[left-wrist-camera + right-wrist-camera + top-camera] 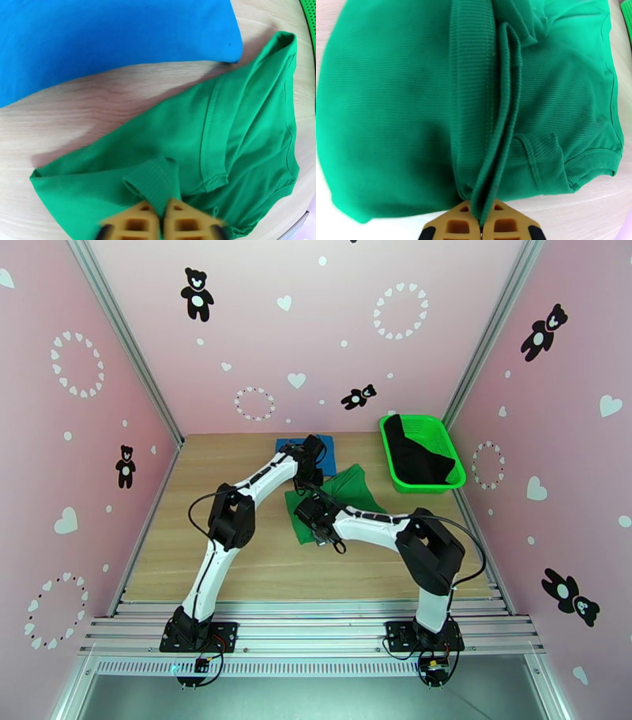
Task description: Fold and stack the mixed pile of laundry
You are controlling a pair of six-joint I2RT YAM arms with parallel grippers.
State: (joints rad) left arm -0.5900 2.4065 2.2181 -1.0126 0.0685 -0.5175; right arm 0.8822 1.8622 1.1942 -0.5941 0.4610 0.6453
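Observation:
The bright green garment (347, 491) lies rumpled in the middle of the table. My left gripper (306, 481) is shut on a ribbed fold of the green garment (205, 130) at its far edge, between its yellow fingertips (138, 225). My right gripper (319, 526) pinches a doubled ribbed hem of the green garment (395, 110), jaws closed on the cloth. The blue T-shirt (333, 453) lies flat just behind; in the left wrist view the blue T-shirt (98, 35) fills the top. The black garment (419, 457) sits in the basket.
A bright green mesh basket (441, 428) stands at the back right against the pink wall. Bare wood table (237, 556) spreads left and near the arms. Pink walls close in on three sides.

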